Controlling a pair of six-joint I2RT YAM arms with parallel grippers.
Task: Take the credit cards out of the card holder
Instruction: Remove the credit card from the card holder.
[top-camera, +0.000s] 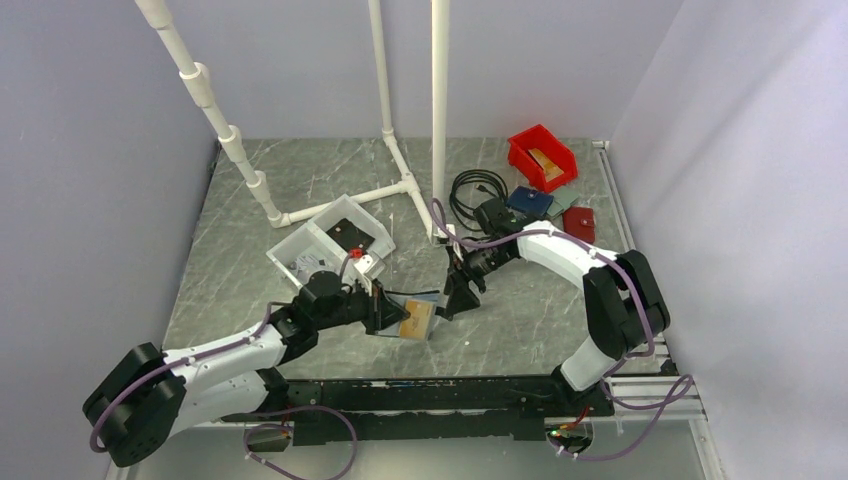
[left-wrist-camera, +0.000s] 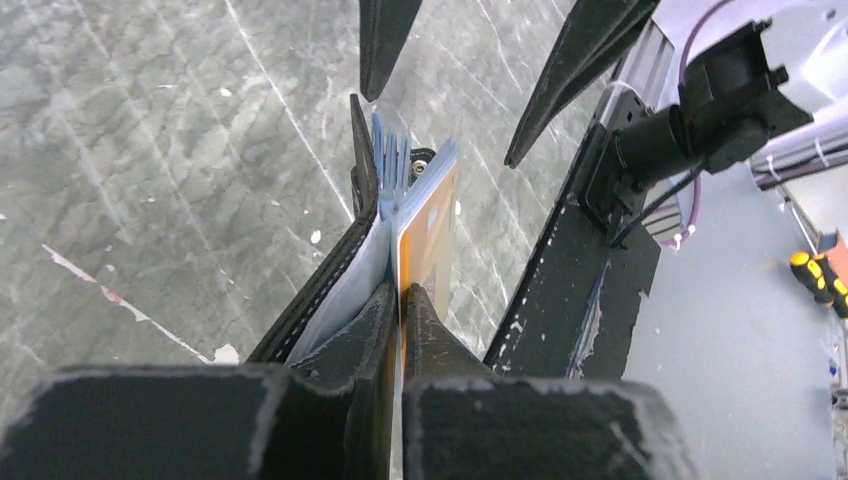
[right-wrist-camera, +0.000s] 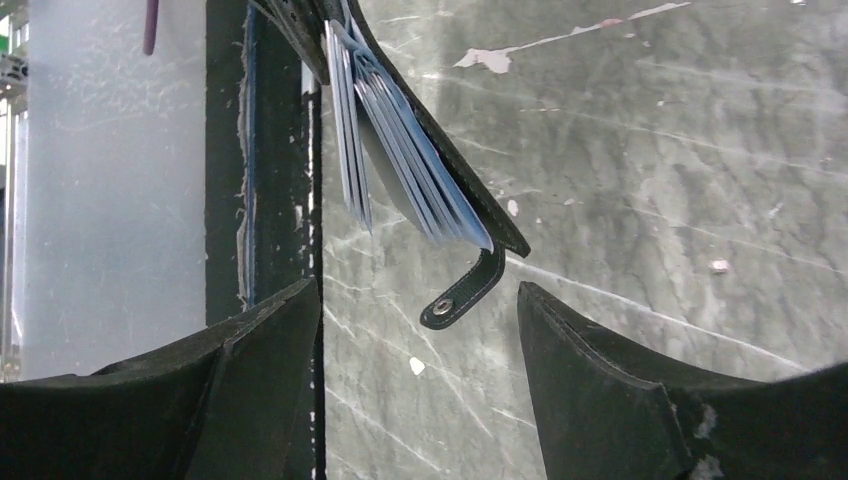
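Note:
The black card holder (top-camera: 420, 318) hangs above the table between the two arms, fanned open. Its cover (left-wrist-camera: 325, 280) and pale blue sleeves (left-wrist-camera: 385, 165) show in the left wrist view. A gold-tan credit card (left-wrist-camera: 432, 235) sits in the outermost leaf. My left gripper (left-wrist-camera: 401, 292) is shut on that leaf, with the card's thin edge between its fingers. My right gripper (right-wrist-camera: 418, 292) faces the holder's other end and stands open with nothing between its fingers. The holder's snap strap (right-wrist-camera: 462, 292) dangles just ahead of the gap. The sleeves (right-wrist-camera: 400, 150) fan out above it.
A white box (top-camera: 318, 240) sits behind the left arm. At the back right are a red bin (top-camera: 541, 157), a dark blue wallet (top-camera: 528, 203), a red wallet (top-camera: 578, 224) and a black cable (top-camera: 472, 188). White pipes (top-camera: 400, 185) stand at the back. A black rail (top-camera: 440, 395) edges the table.

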